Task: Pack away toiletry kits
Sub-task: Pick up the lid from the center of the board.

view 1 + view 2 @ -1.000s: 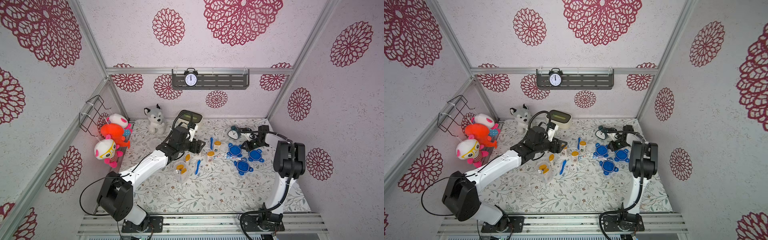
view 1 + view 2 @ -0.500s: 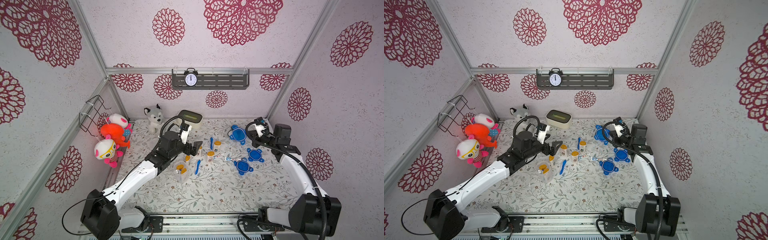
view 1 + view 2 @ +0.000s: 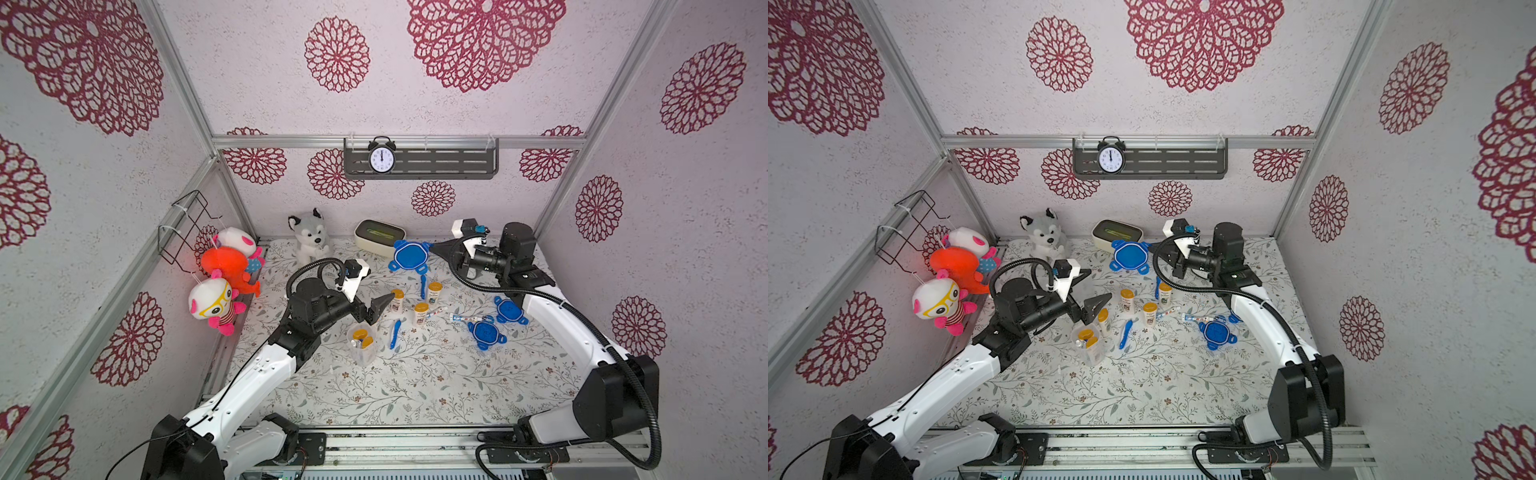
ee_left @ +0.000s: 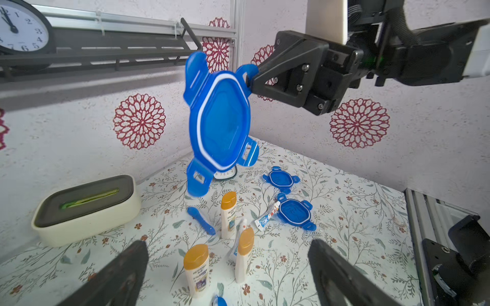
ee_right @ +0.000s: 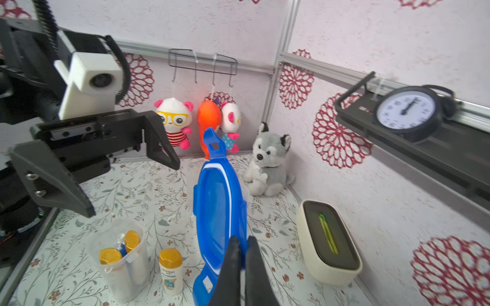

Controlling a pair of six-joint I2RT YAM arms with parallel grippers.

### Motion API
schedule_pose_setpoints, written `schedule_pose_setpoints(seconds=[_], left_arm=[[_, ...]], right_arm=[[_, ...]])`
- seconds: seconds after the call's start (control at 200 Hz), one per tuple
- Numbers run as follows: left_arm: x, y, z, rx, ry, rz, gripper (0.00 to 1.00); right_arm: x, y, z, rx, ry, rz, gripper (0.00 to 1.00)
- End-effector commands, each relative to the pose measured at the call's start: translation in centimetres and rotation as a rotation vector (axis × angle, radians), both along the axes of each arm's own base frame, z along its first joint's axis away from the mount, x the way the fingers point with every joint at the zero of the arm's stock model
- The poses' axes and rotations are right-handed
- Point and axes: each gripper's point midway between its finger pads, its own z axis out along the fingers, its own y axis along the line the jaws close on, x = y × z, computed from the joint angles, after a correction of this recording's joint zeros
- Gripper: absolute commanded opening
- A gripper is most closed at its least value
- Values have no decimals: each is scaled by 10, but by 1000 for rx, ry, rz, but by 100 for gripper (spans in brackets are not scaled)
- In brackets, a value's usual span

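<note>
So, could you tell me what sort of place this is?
Likely a staged domestic robot test booth: wallpapered panels on an aluminium frame, hanging plush toys, an alarm clock on a shelf.

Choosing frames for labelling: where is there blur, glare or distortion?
Left wrist view: the blue lid is smeared at its lower tab, and the left gripper's fingers are soft. Right wrist view: the clock is soft. In both top views the orange plush glows.
</note>
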Motion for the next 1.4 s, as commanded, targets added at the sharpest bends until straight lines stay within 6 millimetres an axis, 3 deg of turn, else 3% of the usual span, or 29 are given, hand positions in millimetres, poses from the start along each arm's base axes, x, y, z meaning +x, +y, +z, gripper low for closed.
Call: schedule_pose_setpoints(seconds=[0.0, 0.225, 0.33, 0.54, 0.65, 0.726, 0.796, 0.861, 0.951, 1.146, 1.281, 1.396], left_arm=[[-3, 1, 18, -9, -96, -14, 96], [12, 18, 30, -2, -134, 95, 90], [8, 13, 32, 10, -154, 43, 87], [9, -1, 31, 28, -121, -46, 52], [9, -5, 33, 19, -121, -67, 44], [11, -5, 33, 26, -125, -67, 25], [18, -3, 29, 67, -127, -36, 0], [31, 5, 24, 126, -137, 35, 0], [47, 14, 22, 220, -256, 127, 0], [75, 11, 23, 415, -579, 237, 0], [82, -5, 22, 487, -792, 226, 0], [88, -15, 29, 498, -846, 235, 0]], right_arm=[[-25, 16, 27, 39, -79, 158, 0], [-35, 29, 21, 36, -60, 253, 0], [-41, 34, 20, 35, -49, 293, 0], [-47, 42, 18, 24, -41, 336, 0], [-48, 46, 13, 1, -30, 340, 0], [-46, 47, 12, -4, -19, 324, 0], [-34, 47, 16, 21, 18, 218, 30], [-6, 37, 26, 101, 114, -4, 48], [22, 15, 31, 263, 409, -241, 52], [5, 13, 38, 529, 858, -213, 51], [5, 19, 38, 573, 1016, -249, 54], [12, 24, 32, 592, 1108, -262, 54]])
